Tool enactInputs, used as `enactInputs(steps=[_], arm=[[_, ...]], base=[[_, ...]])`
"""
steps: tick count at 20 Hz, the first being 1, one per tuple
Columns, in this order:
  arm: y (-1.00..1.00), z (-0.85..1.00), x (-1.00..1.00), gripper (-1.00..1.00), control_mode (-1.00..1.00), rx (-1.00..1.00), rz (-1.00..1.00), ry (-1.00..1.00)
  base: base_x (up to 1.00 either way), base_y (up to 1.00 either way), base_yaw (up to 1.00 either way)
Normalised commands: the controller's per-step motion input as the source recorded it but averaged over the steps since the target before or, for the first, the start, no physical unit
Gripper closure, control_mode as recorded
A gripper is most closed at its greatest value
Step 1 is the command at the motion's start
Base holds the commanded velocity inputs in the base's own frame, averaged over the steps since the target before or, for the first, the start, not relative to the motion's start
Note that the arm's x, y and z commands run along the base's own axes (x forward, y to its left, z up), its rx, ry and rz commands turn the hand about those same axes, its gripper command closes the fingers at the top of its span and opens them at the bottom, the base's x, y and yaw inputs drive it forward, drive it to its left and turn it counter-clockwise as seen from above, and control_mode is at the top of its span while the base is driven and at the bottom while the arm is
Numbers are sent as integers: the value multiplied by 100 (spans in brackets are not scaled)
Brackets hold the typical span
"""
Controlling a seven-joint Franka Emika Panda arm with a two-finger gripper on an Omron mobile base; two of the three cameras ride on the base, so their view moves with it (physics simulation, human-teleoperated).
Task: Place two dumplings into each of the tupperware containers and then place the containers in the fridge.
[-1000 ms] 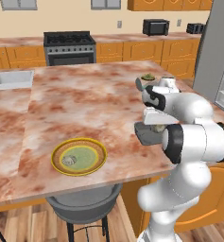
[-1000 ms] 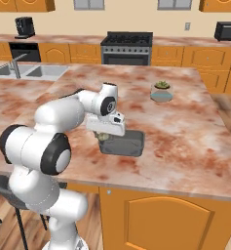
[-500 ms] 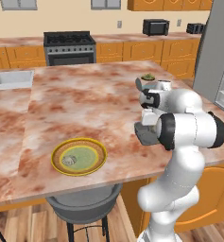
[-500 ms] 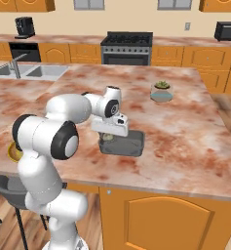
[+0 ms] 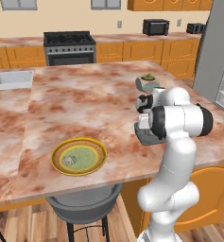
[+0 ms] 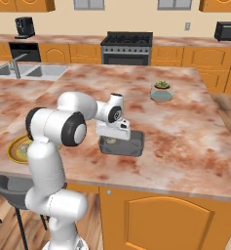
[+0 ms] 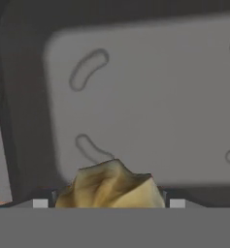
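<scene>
One dumpling (image 7: 109,186) sits between my fingertips, directly over the floor of the dark grey tupperware container (image 6: 122,145); my gripper (image 6: 114,137) is low inside that tub, near its left end in the right base view. The jaws stand wide, about as far apart as the dumpling is broad, and I cannot tell whether they still press it or have let it go. Step in hand, as I judge it: loading this tub. Another dumpling (image 5: 69,160) lies on the yellow-rimmed plate (image 5: 100,164), well apart from the tub across the counter (image 5: 85,108). Next move calls for a straight lift clear of the rim without dragging the dumpling, then a reach to the plate. Versus a second ago: the forearm has rolled and the elbow has swung, while the hand has moved right and down from the tub's left rim to inside it; the tub has not shifted.
</scene>
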Motion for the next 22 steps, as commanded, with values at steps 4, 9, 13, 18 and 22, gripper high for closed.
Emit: enactInputs(steps=[4,9,13,18,22], arm=[[-8,-38,46,100,-100,0,0,2],[-13,-19,50,100,-100,3,0,4],[-12,-22,29,100,-100,2,0,1],[0,-16,0,-100,-100,0,0,2],[0,0,-4,-100,-100,0,0,3]], base=[[0,0,0],[0,0,0],[0,0,0],[0,0,0],[0,0,0]])
